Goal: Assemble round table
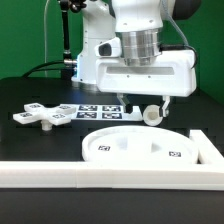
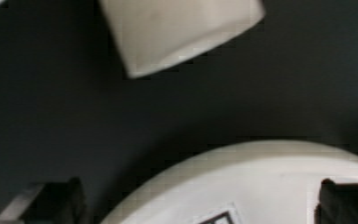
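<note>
The short thick leg [image 1: 150, 112] lies on the black table just behind the wide round disc [image 1: 140, 146]. My gripper [image 1: 143, 105] hangs near the leg, open. In the wrist view a white rounded surface [image 2: 247, 180] with a tag corner fills the gap between the fingers [image 2: 51, 203] of my gripper [image 2: 202, 205]; it looks like the disc, with a dark gap left beside one finger. The flat cross-shaped base [image 1: 42, 117] lies apart at the exterior view's left.
The marker board [image 1: 95, 108] lies flat behind the disc. A long white border wall [image 1: 100, 176] runs along the front and turns up at the exterior view's right [image 1: 205, 148]. A white angular piece [image 2: 185, 35] shows in the wrist view; I cannot tell what it is.
</note>
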{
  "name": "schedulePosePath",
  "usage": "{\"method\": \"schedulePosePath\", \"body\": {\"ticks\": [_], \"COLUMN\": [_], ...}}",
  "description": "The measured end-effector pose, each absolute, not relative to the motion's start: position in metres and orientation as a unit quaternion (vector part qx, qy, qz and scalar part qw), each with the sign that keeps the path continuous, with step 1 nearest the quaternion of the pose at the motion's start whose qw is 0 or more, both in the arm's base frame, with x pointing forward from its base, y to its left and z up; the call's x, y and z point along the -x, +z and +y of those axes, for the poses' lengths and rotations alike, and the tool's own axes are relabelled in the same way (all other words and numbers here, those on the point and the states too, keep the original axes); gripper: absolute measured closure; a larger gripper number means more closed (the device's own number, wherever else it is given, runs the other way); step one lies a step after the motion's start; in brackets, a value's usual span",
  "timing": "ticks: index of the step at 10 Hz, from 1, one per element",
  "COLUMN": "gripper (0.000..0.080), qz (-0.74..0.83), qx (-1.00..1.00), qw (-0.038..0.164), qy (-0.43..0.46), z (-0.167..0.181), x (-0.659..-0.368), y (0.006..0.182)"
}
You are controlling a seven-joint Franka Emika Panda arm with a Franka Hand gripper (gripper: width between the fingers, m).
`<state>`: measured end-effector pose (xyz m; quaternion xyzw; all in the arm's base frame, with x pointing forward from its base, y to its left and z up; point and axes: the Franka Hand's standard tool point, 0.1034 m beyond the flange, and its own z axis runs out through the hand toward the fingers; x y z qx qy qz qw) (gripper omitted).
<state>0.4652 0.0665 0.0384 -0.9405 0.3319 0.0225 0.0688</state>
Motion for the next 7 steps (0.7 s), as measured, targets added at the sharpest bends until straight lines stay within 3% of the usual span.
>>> {"method": "schedulePosePath", "body": {"ticks": [4,7], "gripper": [0.0150,0.0150], "qz": [0.265,0.253], "qx": [0.960,0.953], "qw": [0.071,0.089], "qy": [0.057,0.137], "z": [0.068,0.063], "x": [-0.455,-0.452], "y": [0.035,0.035]}}
